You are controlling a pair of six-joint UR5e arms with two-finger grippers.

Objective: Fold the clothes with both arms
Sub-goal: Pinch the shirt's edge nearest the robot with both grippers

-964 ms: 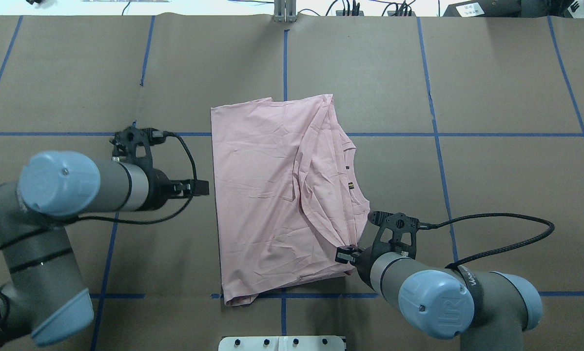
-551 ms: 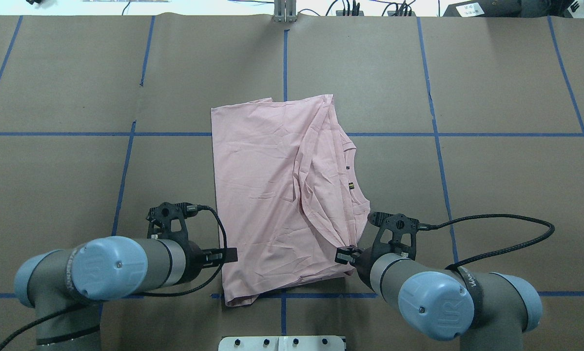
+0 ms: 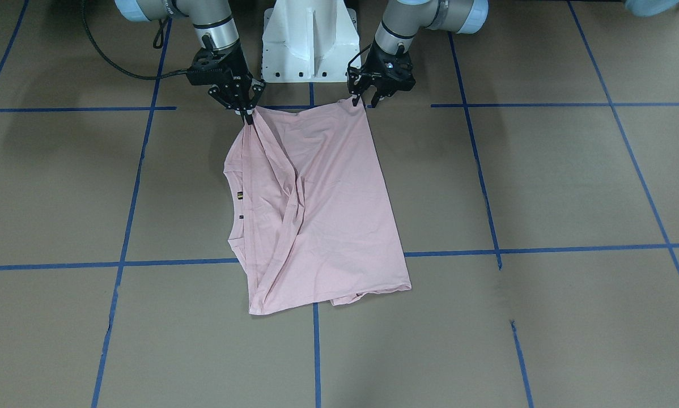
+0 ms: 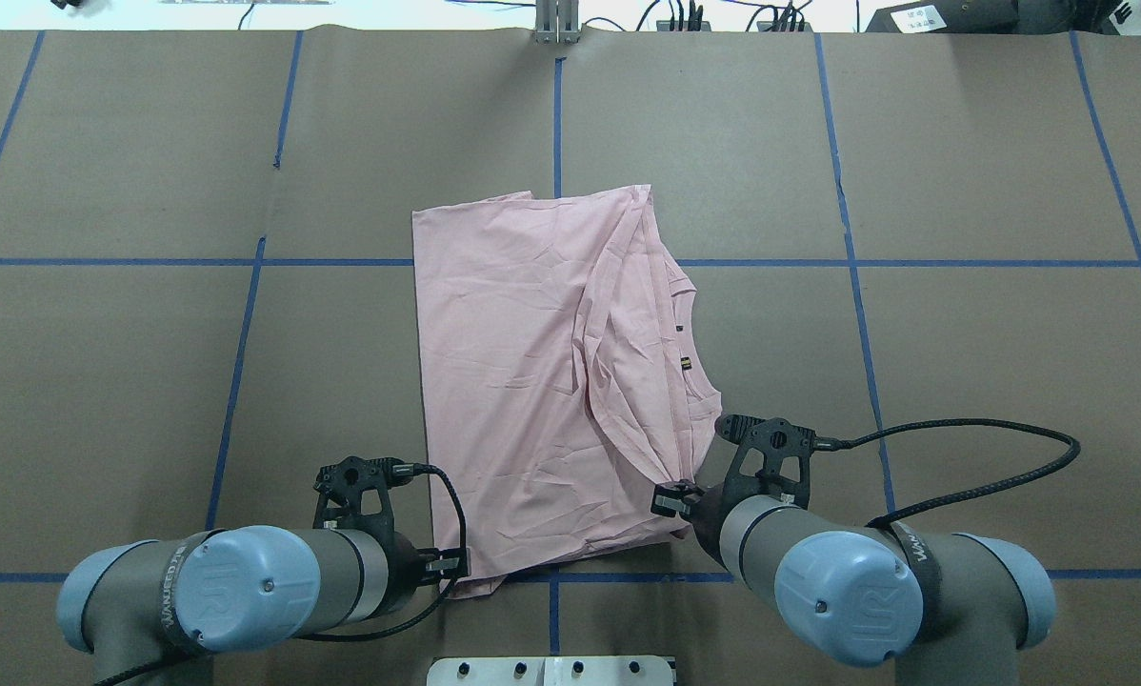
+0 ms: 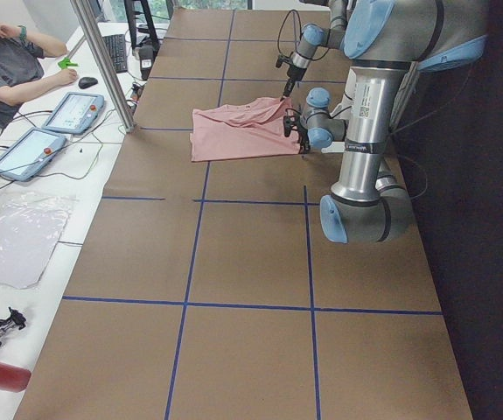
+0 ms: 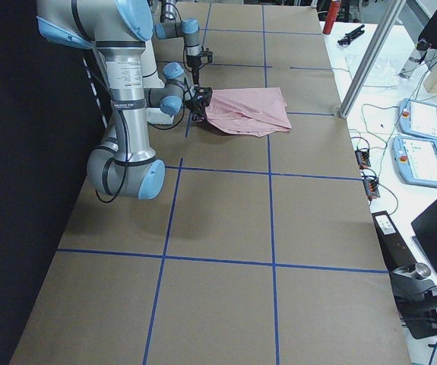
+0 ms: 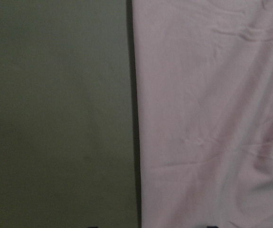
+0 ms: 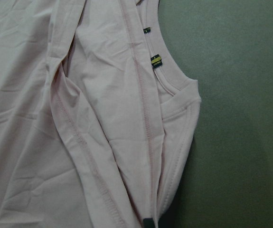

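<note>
The light pink T-shirt (image 4: 523, 381) lies folded lengthwise on the brown table, with its collar (image 8: 174, 80) and small tags on my right side. My right gripper (image 4: 670, 500) is shut on bunched fabric at the shirt's near right edge; in the front view (image 3: 247, 115) its fingers meet on the cloth. My left gripper (image 4: 456, 567) is open at the shirt's near left corner. In the front view (image 3: 366, 102) its jaws stand apart around that corner. The left wrist view shows the shirt's straight edge (image 7: 137, 118) running between the finger tips. The Snoopy print is hidden.
The white pedestal base (image 3: 308, 39) stands just behind both grippers. Blue tape lines (image 4: 556, 114) grid the brown table. An operator (image 5: 6, 70) sits at a side bench with tablets (image 5: 76, 109). A metal post (image 4: 556, 24) stands at the far edge.
My left arm has moved along the shirt's left edge toward the robot base, down to the near left corner. The right arm and the shirt have stayed still.
</note>
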